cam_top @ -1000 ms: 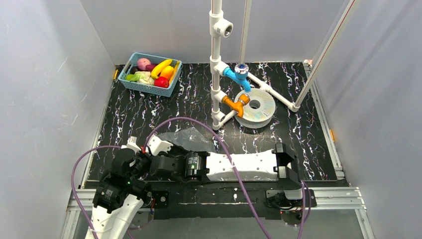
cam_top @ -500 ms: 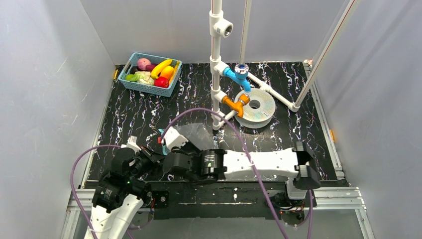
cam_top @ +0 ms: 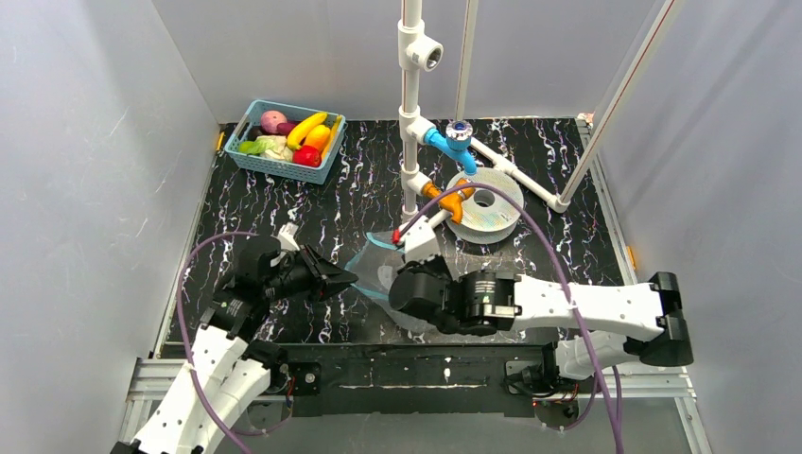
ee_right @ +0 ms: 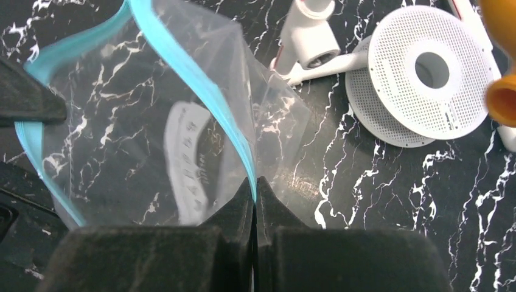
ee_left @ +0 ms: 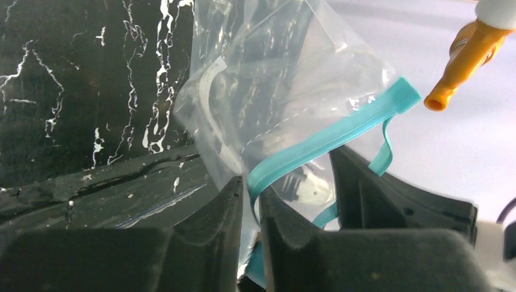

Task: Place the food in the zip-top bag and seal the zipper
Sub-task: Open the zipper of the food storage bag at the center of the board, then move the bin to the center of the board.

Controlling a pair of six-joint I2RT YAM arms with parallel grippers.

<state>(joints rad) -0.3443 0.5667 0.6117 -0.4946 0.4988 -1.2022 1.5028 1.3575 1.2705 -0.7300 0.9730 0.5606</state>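
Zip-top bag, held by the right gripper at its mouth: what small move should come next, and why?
Probably open the left gripper wider to let the bag go and draw it away. Only the right gripper is shut on the zipper while the left is opening, the zip-top bag looks empty with its mouth only partly gaping, and the food lies in the blue basket.
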